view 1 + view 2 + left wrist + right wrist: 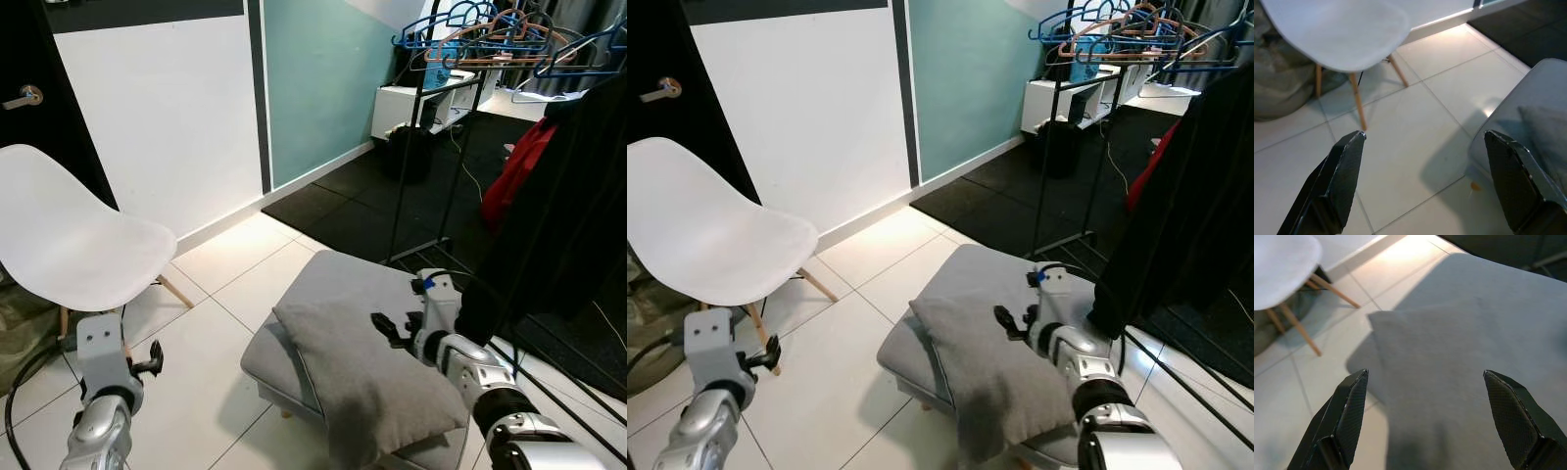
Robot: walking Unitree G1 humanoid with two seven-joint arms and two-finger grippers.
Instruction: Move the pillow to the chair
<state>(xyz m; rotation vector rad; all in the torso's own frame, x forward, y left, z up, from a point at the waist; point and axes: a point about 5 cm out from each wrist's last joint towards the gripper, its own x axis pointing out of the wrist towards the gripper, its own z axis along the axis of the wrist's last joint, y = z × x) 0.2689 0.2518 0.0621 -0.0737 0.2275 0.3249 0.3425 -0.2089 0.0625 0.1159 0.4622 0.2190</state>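
A grey pillow [367,377] lies tilted on a grey cushioned footstool [343,269], one end hanging over the stool's front edge. My right gripper [1425,374] hovers just above the pillow [1449,357], open, with nothing between its fingers. The white shell chair [69,235] on wooden legs stands to the left, its seat bare. My left gripper [1424,134] is held low over the floor tiles between the chair [1342,29] and the footstool, open and holding nothing.
A black clothes rack [421,147] with coloured hangers [490,34] stands behind the footstool, dark and red garments [568,215] hanging at the right. A black floor mat [333,206] lies beyond the tiles. An olive bag [1278,88] sits under the chair. White tiled floor [216,333] separates chair and stool.
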